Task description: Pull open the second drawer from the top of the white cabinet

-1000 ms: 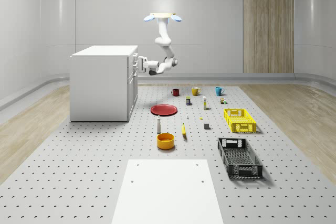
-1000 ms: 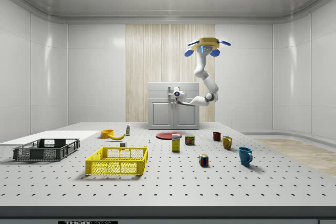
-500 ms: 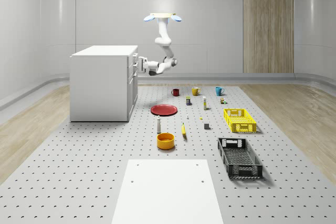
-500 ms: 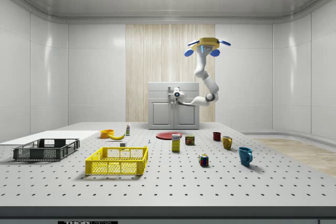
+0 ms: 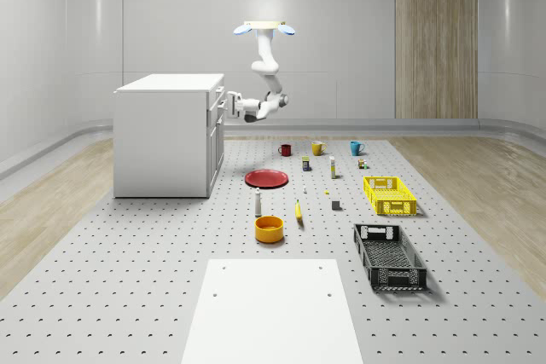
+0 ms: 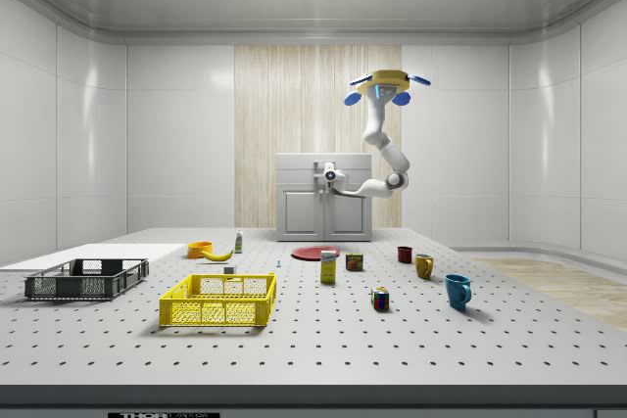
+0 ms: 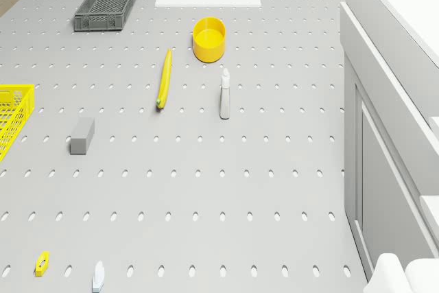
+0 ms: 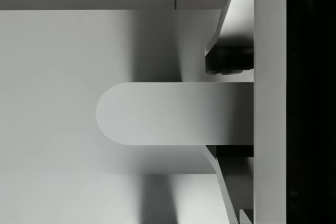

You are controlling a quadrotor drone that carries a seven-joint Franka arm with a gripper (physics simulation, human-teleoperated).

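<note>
The white cabinet (image 5: 171,134) stands on the perforated floor at the whole-scene view's left, with its drawer fronts facing the arm. My drone (image 5: 264,30) hovers in the air beside the cabinet's front, high above the floor. The arm bends down and back to the upper drawers, where my gripper (image 5: 229,101) meets the front. In the wrist view a rounded drawer handle (image 8: 157,113) lies between the two fingers (image 8: 231,59), which close on it from either side. From the side, the gripper (image 6: 328,175) sits just below the cabinet's top (image 6: 323,157).
On the floor in front of the cabinet lie a red plate (image 5: 266,178), a white bottle (image 5: 258,202), an orange bowl (image 5: 269,228) and a banana (image 5: 299,210). Mugs (image 5: 285,150), a yellow crate (image 5: 389,195), a black crate (image 5: 389,256) and a white board (image 5: 273,309) lie further off.
The gripper and forearm have shifted very slightly up and away from the cabinet front. The drone hovers in the same spot.
</note>
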